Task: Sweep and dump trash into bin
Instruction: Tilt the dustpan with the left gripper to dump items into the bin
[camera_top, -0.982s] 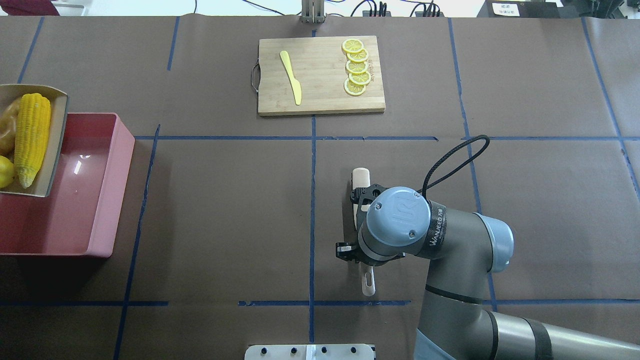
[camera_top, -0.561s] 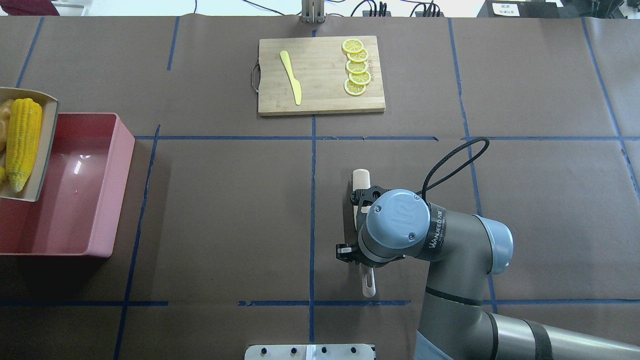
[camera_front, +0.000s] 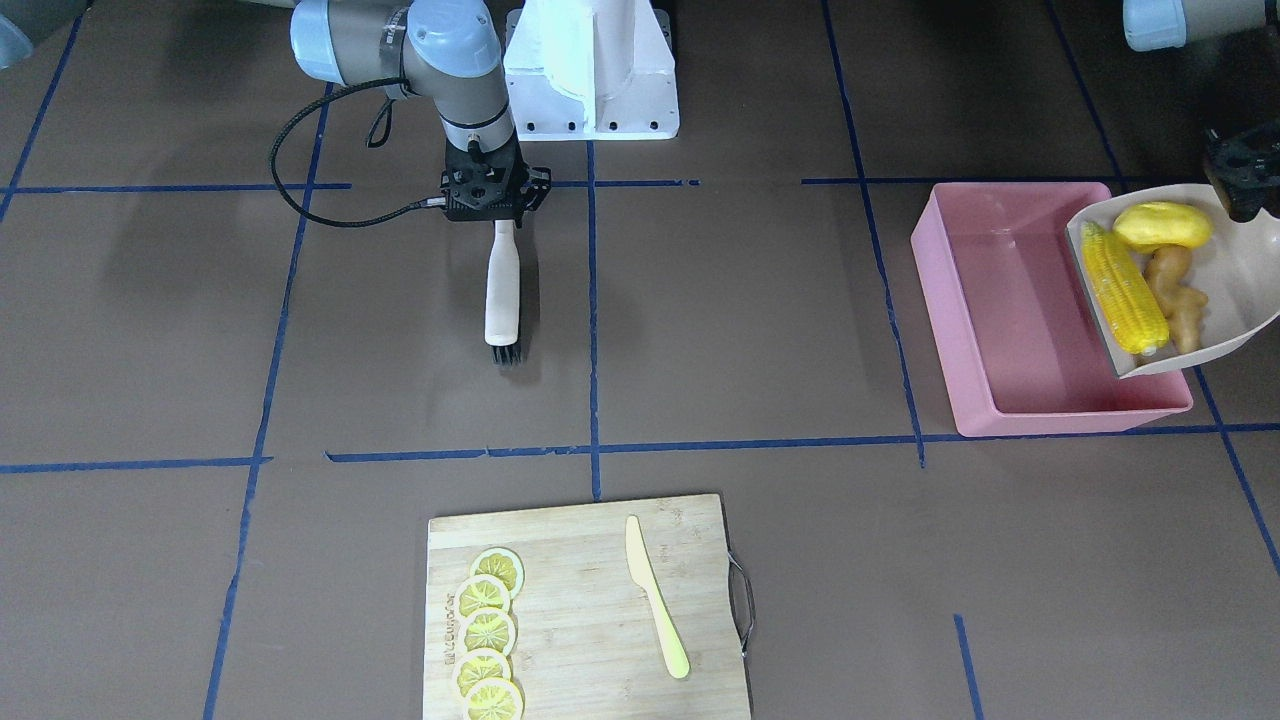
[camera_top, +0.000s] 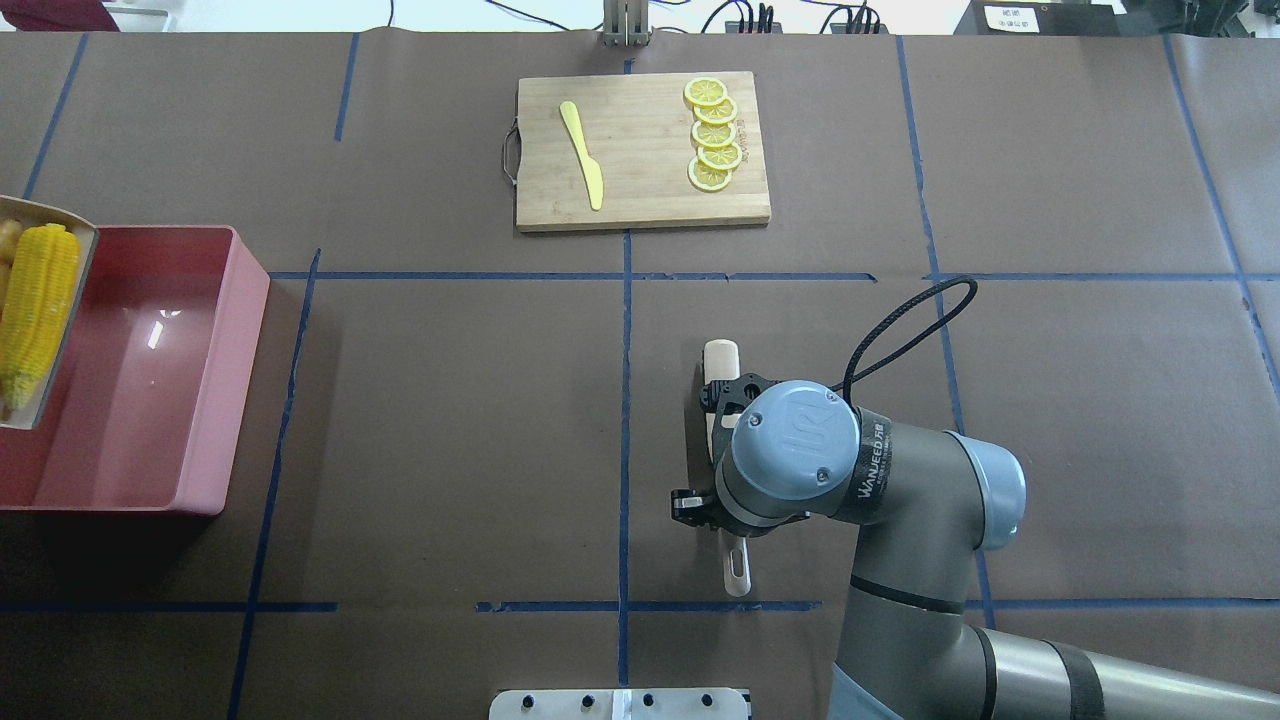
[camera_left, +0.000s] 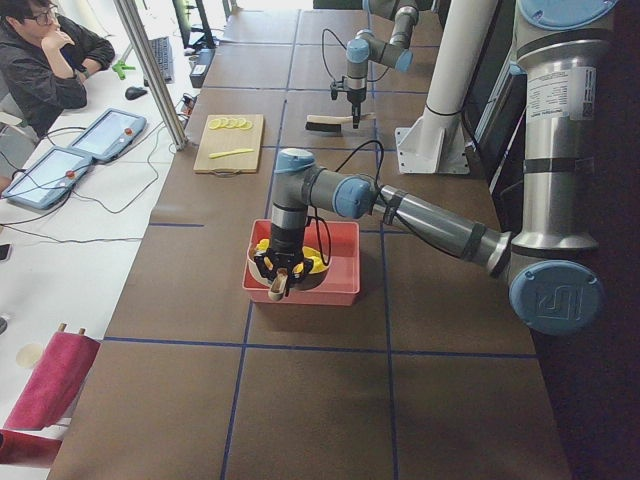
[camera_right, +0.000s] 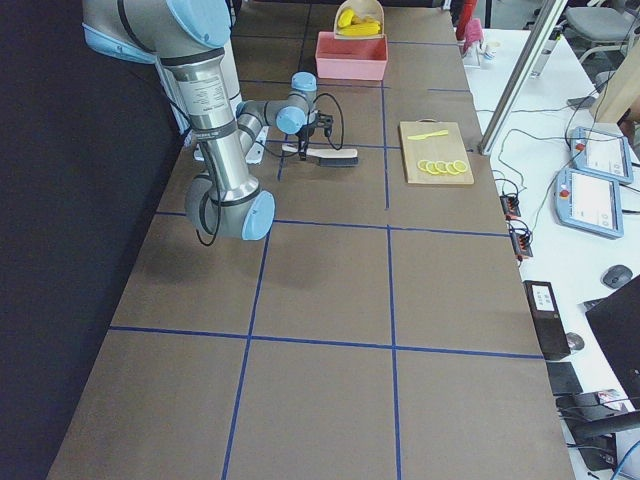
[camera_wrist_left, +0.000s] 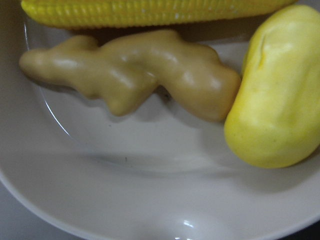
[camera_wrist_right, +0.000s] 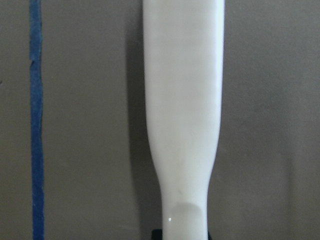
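Observation:
My left gripper (camera_front: 1240, 185) is shut on the handle of the beige dustpan (camera_front: 1235, 270) and holds it tilted over the outer end of the pink bin (camera_front: 1010, 300). The trash lies in the dustpan: the corn cob (camera_front: 1120, 285), the yellow lump (camera_front: 1163, 225) and the ginger root (camera_front: 1175, 295). The left wrist view shows the ginger (camera_wrist_left: 135, 75), the lump (camera_wrist_left: 275, 90) and the corn (camera_wrist_left: 150, 12) close up. The bin's floor is bare. My right gripper (camera_front: 498, 212) is shut on the handle of the white brush (camera_front: 500, 290), which lies on the table mid-field.
A wooden cutting board (camera_top: 640, 200) with a pale yellow knife (camera_top: 582, 155) and several lemon slices (camera_top: 712, 135) sits at the table's far side. The robot's white base (camera_front: 590, 70) is behind the brush. An operator (camera_left: 45, 60) sits beside the table.
The dustpan with the trash has moved left in the overhead view, towards the bin's outer end and partly out of frame. The right arm and the brush stayed put.

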